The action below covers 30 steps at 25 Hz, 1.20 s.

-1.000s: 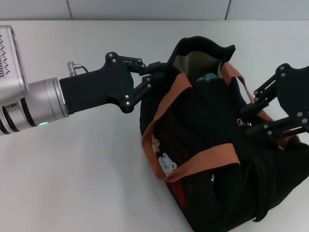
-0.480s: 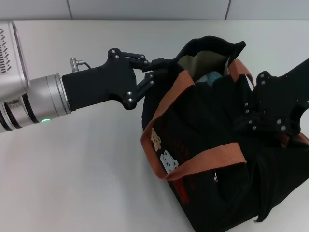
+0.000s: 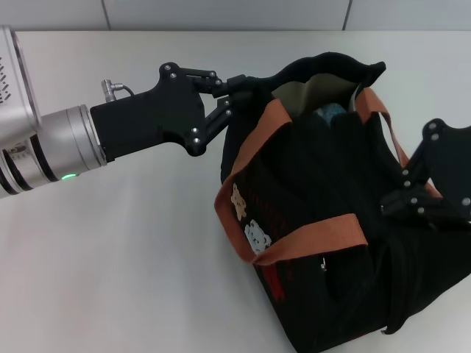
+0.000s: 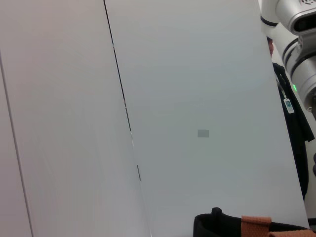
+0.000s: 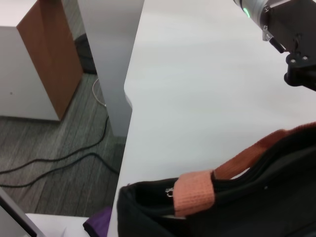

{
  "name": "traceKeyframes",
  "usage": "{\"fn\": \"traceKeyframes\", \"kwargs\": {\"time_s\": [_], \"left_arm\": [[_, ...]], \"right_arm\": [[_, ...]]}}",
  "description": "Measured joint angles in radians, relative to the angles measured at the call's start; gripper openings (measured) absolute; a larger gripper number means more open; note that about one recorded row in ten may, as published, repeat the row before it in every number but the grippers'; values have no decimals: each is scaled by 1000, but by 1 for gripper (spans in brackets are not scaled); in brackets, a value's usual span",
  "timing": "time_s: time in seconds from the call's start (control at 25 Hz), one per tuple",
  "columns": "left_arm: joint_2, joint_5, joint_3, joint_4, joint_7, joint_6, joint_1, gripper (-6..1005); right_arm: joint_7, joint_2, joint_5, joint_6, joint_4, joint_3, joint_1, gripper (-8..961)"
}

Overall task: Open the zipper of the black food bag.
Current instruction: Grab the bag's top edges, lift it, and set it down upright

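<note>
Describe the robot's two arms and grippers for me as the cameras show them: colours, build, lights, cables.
The left arm is a brushed silver cylinder with a black ring and a small green light, a short grey cable plug behind its wrist. The left gripper is matte black, with angular plates and linkage bars joined by silver screws. The right gripper has the same black linkage build; its arm is out of the head view.

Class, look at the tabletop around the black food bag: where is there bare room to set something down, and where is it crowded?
Bare table lies in front of the left hand and its arm, beside the black food bag. A bare strip runs behind the bag along the far edge. The robot's right is crowded: the bag fills it, with the right hand against its side.
</note>
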Motion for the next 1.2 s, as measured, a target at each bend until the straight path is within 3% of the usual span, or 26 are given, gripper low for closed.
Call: {"fn": "traceKeyframes", "kwargs": {"time_s": [0.2,0.28,0.32,0.56,0.64,0.76,0.88,1.08,1.16,1.2], "left_arm": [[-1,-10,0,0,0,-1,-3,105],[-1,-21,0,0,1,-8,-4,103],[-1,-21,0,0,1,-8,-4,103],[-2,-45,0,5,1,-34,-4,103],[-2,-49,1,6,1,-45,-7,102],[-1,-50,2,6,0,-48,-10,102],[-1,-53,0,6,0,-48,-9,102],[-1,-76,-1,7,0,-48,2,102],[0,-89,-2,7,1,-48,12,102],[0,-89,-2,7,1,-48,12,102]], "right_arm": [[-1,-22,86,-3,1,3,-50,-2],[-1,-50,144,-5,34,4,-66,-1],[-1,-50,144,-5,34,4,-66,0],[12,-99,151,-8,119,4,-76,7],[21,-99,147,-5,134,20,-70,10],[87,-110,143,8,237,155,-21,13],[91,-112,147,10,275,213,-18,17],[76,-99,150,11,245,299,-95,102],[58,-73,161,6,194,318,-177,136],[58,-73,161,6,194,318,-177,153]]}}
